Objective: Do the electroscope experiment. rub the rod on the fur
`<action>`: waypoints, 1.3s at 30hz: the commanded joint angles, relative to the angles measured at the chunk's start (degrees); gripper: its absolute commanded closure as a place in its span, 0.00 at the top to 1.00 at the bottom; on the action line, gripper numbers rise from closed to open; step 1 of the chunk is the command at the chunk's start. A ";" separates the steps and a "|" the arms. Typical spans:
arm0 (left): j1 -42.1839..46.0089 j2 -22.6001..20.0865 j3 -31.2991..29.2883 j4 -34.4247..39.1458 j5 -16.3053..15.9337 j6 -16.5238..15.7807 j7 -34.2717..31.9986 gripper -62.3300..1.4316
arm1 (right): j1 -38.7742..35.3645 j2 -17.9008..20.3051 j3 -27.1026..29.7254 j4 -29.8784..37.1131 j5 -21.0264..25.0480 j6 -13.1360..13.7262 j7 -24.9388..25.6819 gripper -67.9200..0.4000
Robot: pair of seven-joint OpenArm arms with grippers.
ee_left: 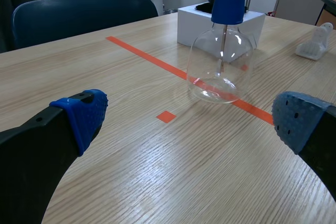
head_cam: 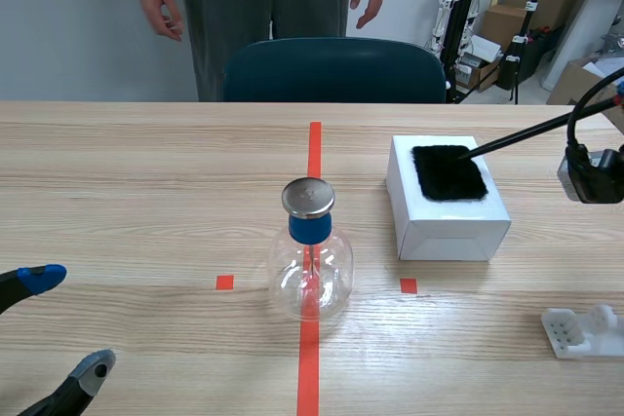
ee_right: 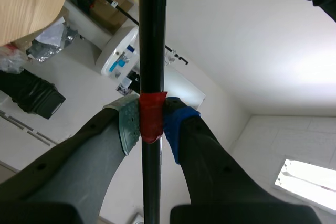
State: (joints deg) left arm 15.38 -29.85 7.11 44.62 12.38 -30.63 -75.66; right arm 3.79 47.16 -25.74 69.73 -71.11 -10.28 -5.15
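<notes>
Rod (head_cam: 517, 138) is clamped between the right fingers (ee_right: 127, 127), with its tip laid on the fur (head_cam: 448, 172) at two o'clock from the flask (head_cam: 310, 260). Rubbing is judged underway. The left fingers (ee_left: 81, 114) are spread, empty.

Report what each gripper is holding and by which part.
The right gripper is shut on the black rod, gripping it at its red tape band. The left gripper is open and holds nothing.

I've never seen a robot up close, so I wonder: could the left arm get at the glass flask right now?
Probably yes. The left end effector is open and empty, and only bare table lies between it and the glass flask. Its full reach is not shown.
</notes>
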 commanded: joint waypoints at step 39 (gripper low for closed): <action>-0.15 -0.35 -0.07 0.70 -0.57 -0.15 -0.90 1.00 | 0.66 0.83 0.26 0.26 3.67 -0.35 -2.54 0.01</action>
State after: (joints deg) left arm 15.38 -29.85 7.11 44.62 12.38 -30.63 -75.68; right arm 3.77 46.98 -25.71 69.69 -67.72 -10.24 -6.37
